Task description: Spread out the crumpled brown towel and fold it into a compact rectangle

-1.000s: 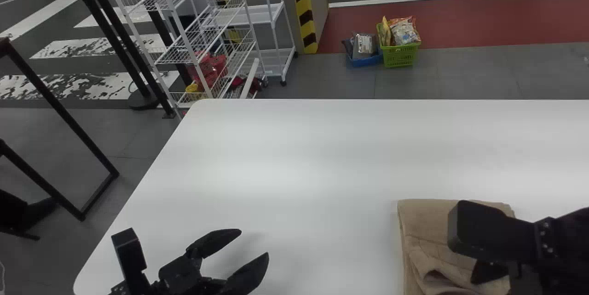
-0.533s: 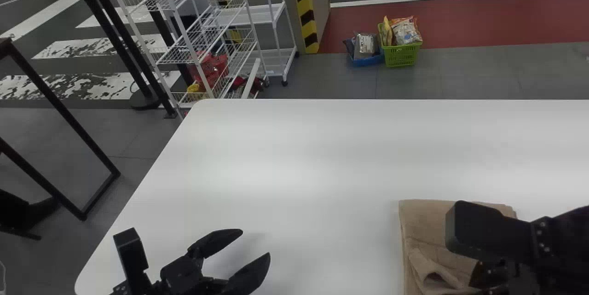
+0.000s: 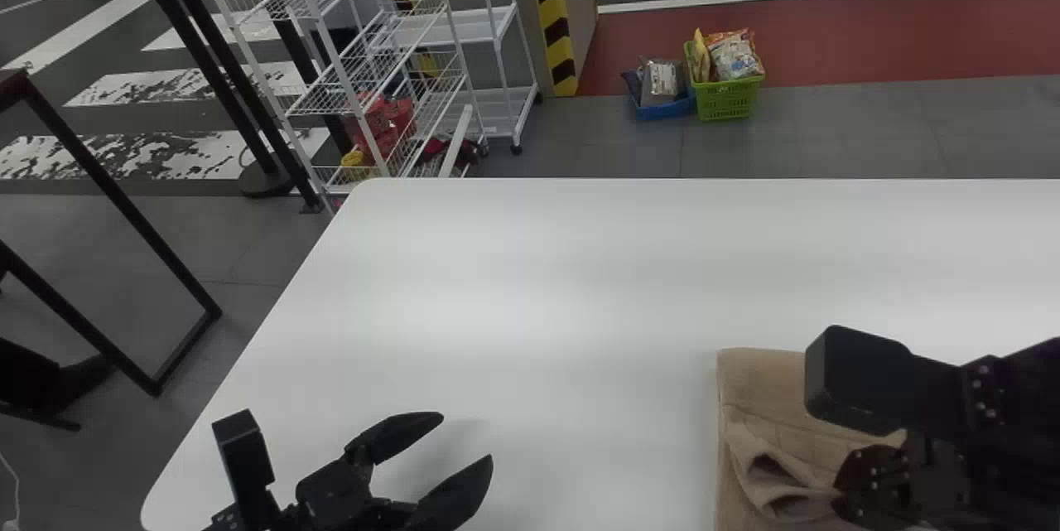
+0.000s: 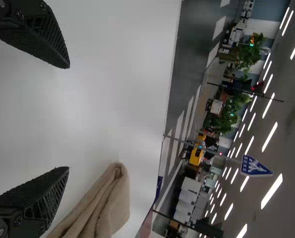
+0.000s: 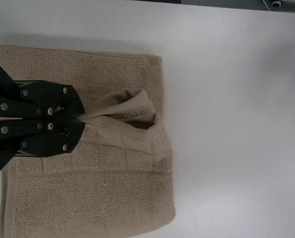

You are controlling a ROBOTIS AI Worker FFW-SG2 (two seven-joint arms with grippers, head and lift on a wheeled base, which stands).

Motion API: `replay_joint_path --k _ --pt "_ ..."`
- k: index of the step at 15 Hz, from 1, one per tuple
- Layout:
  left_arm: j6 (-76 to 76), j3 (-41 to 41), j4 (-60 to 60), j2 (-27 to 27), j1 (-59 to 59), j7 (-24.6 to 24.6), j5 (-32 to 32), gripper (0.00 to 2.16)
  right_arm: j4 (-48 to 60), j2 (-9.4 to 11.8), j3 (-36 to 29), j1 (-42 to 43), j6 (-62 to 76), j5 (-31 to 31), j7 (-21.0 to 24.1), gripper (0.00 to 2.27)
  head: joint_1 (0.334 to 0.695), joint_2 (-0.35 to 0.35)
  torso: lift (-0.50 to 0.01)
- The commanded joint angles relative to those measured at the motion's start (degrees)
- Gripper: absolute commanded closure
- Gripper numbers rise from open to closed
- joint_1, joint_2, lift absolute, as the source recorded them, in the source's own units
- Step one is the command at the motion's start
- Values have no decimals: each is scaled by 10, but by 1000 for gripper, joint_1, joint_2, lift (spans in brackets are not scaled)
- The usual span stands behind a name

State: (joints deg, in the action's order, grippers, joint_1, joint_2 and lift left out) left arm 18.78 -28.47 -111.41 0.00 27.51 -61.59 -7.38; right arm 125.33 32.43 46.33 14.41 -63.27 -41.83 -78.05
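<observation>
Brown towel (image 3: 758, 390) lies layered on your table (image 3: 538, 266). Your right claw (image 3: 838, 503), over the towel, is clenched on its raised fold; your left claw (image 3: 465, 437), left of the towel, stands spread.

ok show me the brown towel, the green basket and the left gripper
Brown towel (image 5: 93, 201): right wrist view, on its flat fabric.
Green basket (image 3: 727, 103): head view, on its side wall.
Left gripper (image 3: 466, 436): head view, midway between its fingertips.
</observation>
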Motion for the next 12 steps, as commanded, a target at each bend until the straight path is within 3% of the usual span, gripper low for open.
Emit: replay_joint_path --k 1,6,8,12 --pt "0 0 -3 -1 0 -1 -1 80 4 -3 -19 -2 0 5 -3 1183 695 301 -127" --pt "25 49 -51 -1 5 16 0 63 77 11 -29 -45 -14 11 -3 1183 695 288 -127" --pt "44 93 -83 -1 6 33 32 63 92 17 -29 -63 -14 -2 -3 1180 695 274 -127" --pt "60 137 -103 -1 2 49 62 60 124 33 -40 -100 -9 -12 -3 1180 695 183 -127"
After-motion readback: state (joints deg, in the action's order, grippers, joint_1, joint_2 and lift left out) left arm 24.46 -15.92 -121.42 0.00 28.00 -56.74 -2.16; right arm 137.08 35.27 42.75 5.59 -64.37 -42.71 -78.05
